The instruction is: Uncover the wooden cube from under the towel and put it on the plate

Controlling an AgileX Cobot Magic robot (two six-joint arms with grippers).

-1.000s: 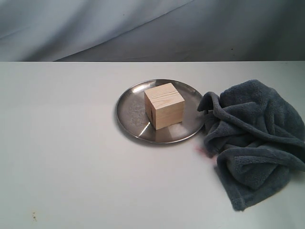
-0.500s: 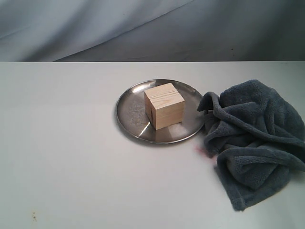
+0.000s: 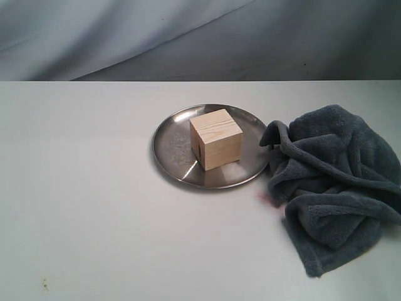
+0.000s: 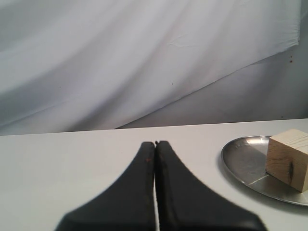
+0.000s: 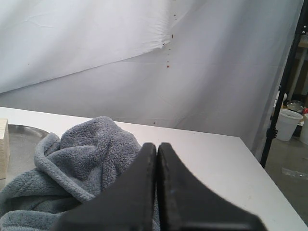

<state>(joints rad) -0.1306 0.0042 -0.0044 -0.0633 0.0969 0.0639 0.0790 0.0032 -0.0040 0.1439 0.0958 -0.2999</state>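
Observation:
The wooden cube (image 3: 216,138) stands uncovered on the silver plate (image 3: 172,147), a little right of its centre. Beside the plate's right rim lies the grey-blue towel (image 3: 332,182), crumpled in a heap on the table. Neither arm shows in the exterior view. In the left wrist view my left gripper (image 4: 155,143) is shut and empty, held back from the plate (image 4: 243,159) and the cube (image 4: 288,159). In the right wrist view my right gripper (image 5: 156,145) is shut and empty, with the towel (image 5: 77,159) just beyond its tips and a sliver of the cube (image 5: 4,149) at the edge.
A white table (image 3: 94,207) carries everything, backed by a grey-blue draped cloth (image 3: 200,37). A small pink mark (image 3: 263,198) lies on the table between plate and towel. The right wrist view shows the table's far edge, a black stand (image 5: 284,91) and white cups (image 5: 288,124) beyond it.

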